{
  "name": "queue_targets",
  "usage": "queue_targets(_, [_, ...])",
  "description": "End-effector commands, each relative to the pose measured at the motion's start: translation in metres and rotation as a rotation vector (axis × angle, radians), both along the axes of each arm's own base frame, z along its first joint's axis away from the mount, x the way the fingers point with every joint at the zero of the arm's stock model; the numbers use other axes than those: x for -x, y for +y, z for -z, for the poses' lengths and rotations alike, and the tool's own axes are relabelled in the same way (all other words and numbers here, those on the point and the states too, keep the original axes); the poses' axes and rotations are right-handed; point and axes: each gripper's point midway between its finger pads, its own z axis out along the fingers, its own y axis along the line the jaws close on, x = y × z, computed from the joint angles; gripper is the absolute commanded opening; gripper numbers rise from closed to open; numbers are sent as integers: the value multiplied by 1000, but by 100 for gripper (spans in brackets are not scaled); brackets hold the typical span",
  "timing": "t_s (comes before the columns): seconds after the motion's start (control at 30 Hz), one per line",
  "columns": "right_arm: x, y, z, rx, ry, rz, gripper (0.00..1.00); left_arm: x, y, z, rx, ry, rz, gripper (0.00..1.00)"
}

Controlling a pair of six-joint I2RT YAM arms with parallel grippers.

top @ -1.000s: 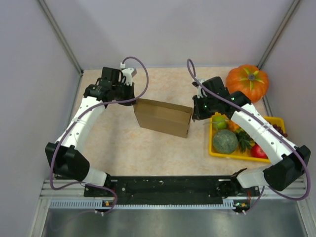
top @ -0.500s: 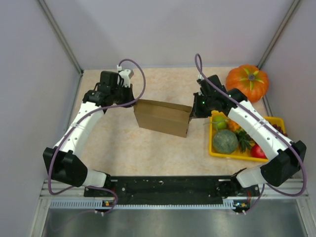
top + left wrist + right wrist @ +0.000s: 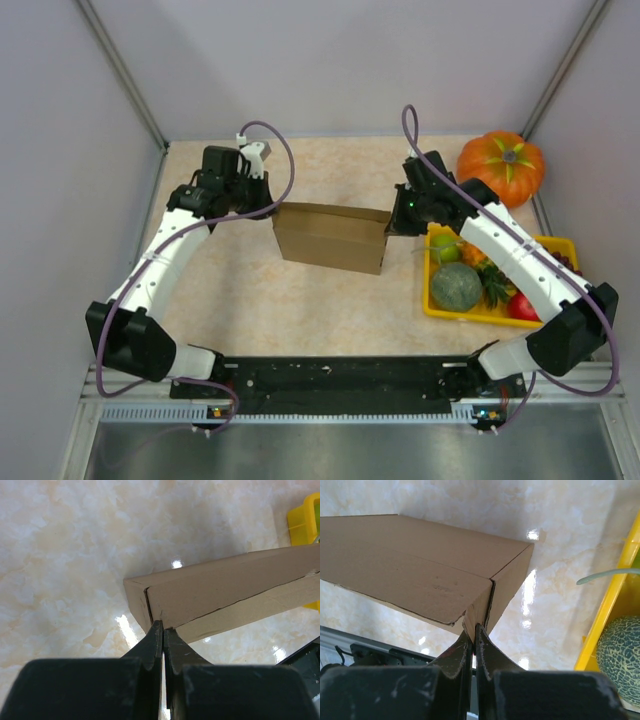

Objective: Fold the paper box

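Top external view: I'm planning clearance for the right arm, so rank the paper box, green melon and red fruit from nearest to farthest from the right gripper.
1. paper box: its right end is pinched by the right gripper.
2. green melon: in the yellow tray, to the gripper's near right.
3. red fruit: in the tray's near right corner, beyond the melon.

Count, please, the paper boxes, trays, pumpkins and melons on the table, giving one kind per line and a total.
paper box: 1
yellow tray: 1
pumpkin: 1
melon: 1
Total: 4
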Motion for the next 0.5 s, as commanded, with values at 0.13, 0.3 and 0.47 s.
queue_targets(0.13, [-8, -10, 3, 65, -78, -15, 0, 21, -4, 17, 6, 93, 20, 0])
queue_targets(0.3, [-9, -16, 10, 114, -104, -23, 0, 22, -2, 19, -1, 95, 15, 0])
queue_targets(0.47, [-10, -20, 16, 180, -129, -70, 0, 23, -2, 24, -3, 99, 10, 0])
